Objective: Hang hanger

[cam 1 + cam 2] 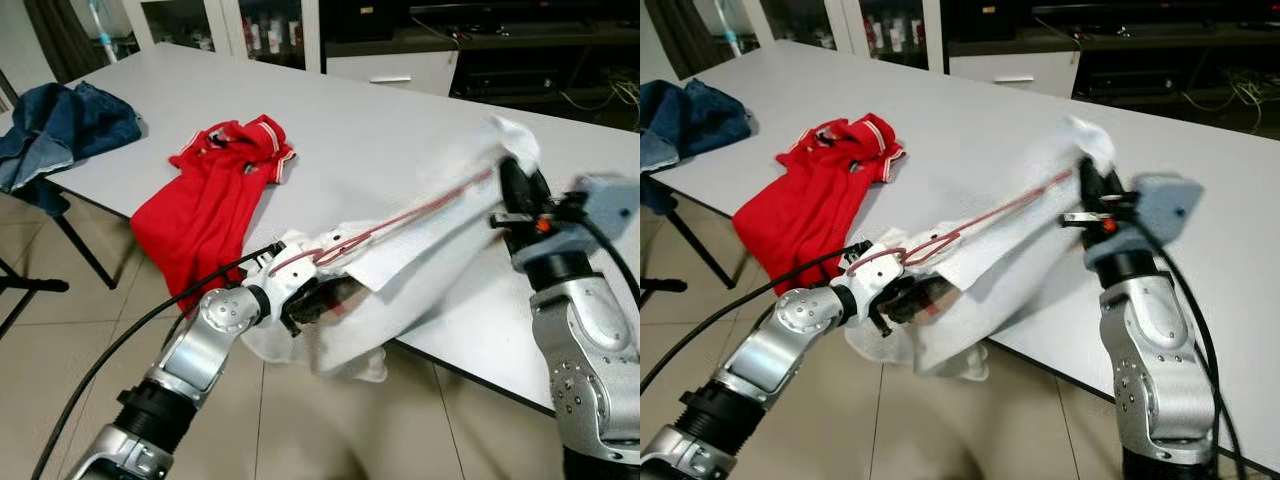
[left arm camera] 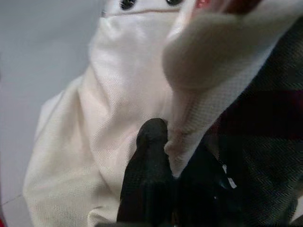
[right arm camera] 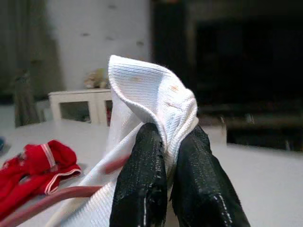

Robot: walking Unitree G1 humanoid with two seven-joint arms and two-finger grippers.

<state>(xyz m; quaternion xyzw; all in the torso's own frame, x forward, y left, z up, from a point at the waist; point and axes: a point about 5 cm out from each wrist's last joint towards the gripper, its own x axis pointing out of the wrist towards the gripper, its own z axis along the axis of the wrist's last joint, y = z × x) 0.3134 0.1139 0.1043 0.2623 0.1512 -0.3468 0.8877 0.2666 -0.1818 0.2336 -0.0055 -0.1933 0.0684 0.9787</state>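
1. Where its two black fingers press together, the right gripper (image 3: pixel 171 142) pinches a fold of the white shirt (image 1: pixel 420 260), holding that end up above the grey table (image 1: pixel 400 110).
2. The left gripper (image 1: pixel 305 298) is clamped on the shirt's opposite end, at the table's near edge; its fingers (image 2: pixel 149 161) are buried in the cloth.
3. A red hanger (image 1: pixel 400 225) runs over the shirt, stretched between the two grippers.
4. The shirt's lower part droops off the table edge toward the floor.
5. A red polo shirt (image 1: pixel 215 200) lies crumpled on the table nearby, partly hanging over the edge.
6. Blue denim clothing (image 1: pixel 60 125) lies at the table's far left corner.
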